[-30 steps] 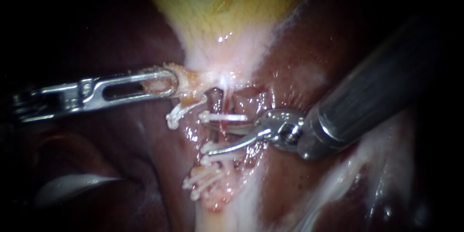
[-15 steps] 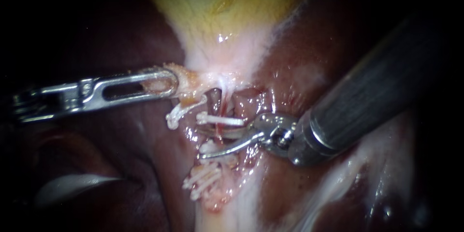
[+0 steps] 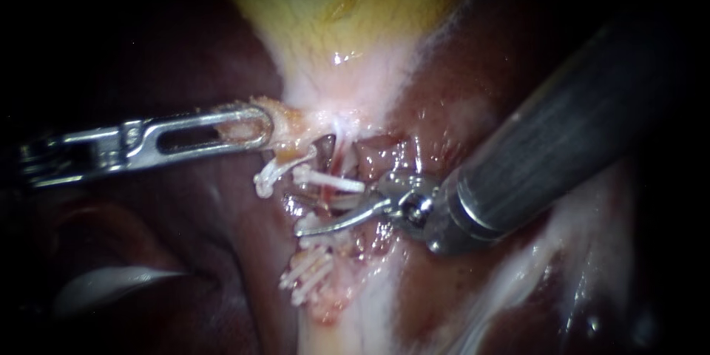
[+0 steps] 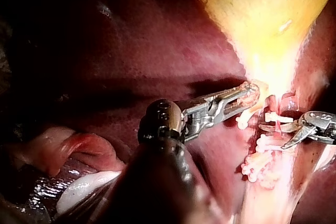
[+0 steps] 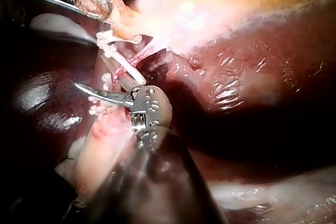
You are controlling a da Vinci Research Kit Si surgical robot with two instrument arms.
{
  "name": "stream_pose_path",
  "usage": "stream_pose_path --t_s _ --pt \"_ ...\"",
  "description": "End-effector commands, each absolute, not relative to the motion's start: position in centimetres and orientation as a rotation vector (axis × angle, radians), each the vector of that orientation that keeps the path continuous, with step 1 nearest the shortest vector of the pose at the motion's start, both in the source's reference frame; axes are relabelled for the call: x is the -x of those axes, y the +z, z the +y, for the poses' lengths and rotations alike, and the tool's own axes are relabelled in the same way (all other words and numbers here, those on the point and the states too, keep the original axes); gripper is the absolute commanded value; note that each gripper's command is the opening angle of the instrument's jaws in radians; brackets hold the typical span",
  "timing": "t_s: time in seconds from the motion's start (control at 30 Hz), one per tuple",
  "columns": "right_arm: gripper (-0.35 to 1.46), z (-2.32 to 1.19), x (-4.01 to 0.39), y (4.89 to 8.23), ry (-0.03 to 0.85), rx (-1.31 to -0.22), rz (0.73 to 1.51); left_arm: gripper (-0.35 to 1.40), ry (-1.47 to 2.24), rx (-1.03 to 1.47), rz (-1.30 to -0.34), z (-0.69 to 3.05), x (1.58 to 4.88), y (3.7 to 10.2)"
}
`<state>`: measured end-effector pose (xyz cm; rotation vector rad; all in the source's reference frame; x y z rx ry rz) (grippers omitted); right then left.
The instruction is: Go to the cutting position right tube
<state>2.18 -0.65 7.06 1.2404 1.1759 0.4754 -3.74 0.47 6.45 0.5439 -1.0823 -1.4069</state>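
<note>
Dark red liver (image 3: 458, 103) fills the background, and the yellow gallbladder (image 3: 333, 7) narrows downward at centre. Below that narrowing, the right tube (image 3: 330, 191) shows as a thin reddish strand. It runs from a white upper clip (image 3: 329, 180) down to the white lower clips (image 3: 322, 223).

Our right instrument (image 3: 303, 213) reaches in from the right. Its tool is open, with two slim curved jaws standing apart and the tube between them. It grips nothing that we can see.

To do this step well, we judge that the jaws should sit square across the bare stretch between the clips. Both tips should show past the tube, and no metal should rest on a clip.

Room here is tight. The clips bound the gap above and below, and liver lies just behind. A clipped stub (image 3: 272, 171) sits just beside the gap on the left. The freer room is along the instrument's own shaft, toward the upper right.

Our left instrument (image 3: 259, 127) comes in from the left. Its slotted tool is clamped on the gallbladder neck (image 3: 292, 122), holding it taut and apart from the cutting site.
</note>
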Motion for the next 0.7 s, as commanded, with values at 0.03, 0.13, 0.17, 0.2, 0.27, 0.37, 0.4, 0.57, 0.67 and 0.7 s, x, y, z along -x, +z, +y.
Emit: stream_pose_path --t_s 0.03,0.13,0.17,0.2,0.27,0.37,0.4,0.57,0.67,0.7 --pt "1.43 -0.65 -2.19 7.06 0.475 -1.243 1.181 -0.35 -1.407 -0.544 -1.082 0.47 3.74 6.45" --pt "1.43 -0.66 -2.21 7.07 0.486 -1.264 1.187 -0.35 -1.407 -0.544 -1.082 0.47 3.74 6.45" --pt "1.43 -0.67 -2.21 7.07 0.485 -1.275 1.192 -0.35 -1.407 -0.544 -1.082 0.47 3.74 6.45" --pt "1.43 -0.67 -2.21 7.07 0.488 -1.279 1.189 -0.35 -1.407 -0.544 -1.082 0.47 3.74 6.45" --pt "1.43 -0.67 -2.22 7.07 0.486 -1.280 1.189 -0.35 -1.407 -0.544 -1.082 0.47 3.74 6.45" --pt "1.43 -0.67 -2.23 7.07 0.487 -1.280 1.192 -0.35 -1.407 -0.544 -1.082 0.47 3.74 6.45" --pt "1.43 -0.67 -2.23 7.08 0.490 -1.278 1.192 -0.35 -1.407 -0.544 -1.082 0.47 3.74 6.45" --pt "1.43 -0.69 -2.28 7.10 0.489 -1.276 1.196 -0.35 -1.407 -0.544 -1.082 0.47 3.74 6.45" --pt "1.43 -0.70 -2.30 7.11 0.491 -1.277 1.201 -0.35 -1.407 -0.544 -1.082 0.47 3.74 6.45" --pt "1.43 -0.70 -2.31 7.11 0.493 -1.278 1.207 -0.35 -1.407 -0.544 -1.082 0.47 3.74 6.45"
